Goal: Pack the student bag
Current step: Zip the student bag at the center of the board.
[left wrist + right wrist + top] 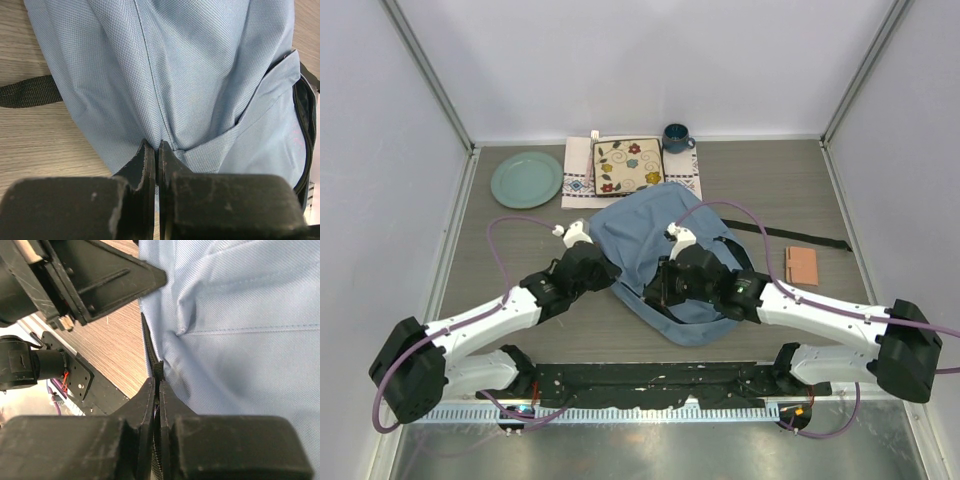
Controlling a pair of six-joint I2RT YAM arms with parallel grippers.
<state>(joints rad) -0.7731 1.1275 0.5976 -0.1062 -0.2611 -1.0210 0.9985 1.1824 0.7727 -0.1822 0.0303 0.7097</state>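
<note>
Top external: student bag (650, 225) lies slumped on the bench (780, 190), contents not discernible. Left wrist: left end effector (158, 150) pinched narrow on the fabric just ahead; cloth judged soft, light, prone to sag. Right wrist: right end effector (157, 385) clamped on the dark zipper edge (158, 367), judged the firmer hold; opening unseen.

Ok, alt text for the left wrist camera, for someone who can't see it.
The left gripper, jaws closed, pinches the edge of the light-blue student bag at a seam. A black strap lies on the wooden table to the left; a dark zipper line runs down the right.
</note>
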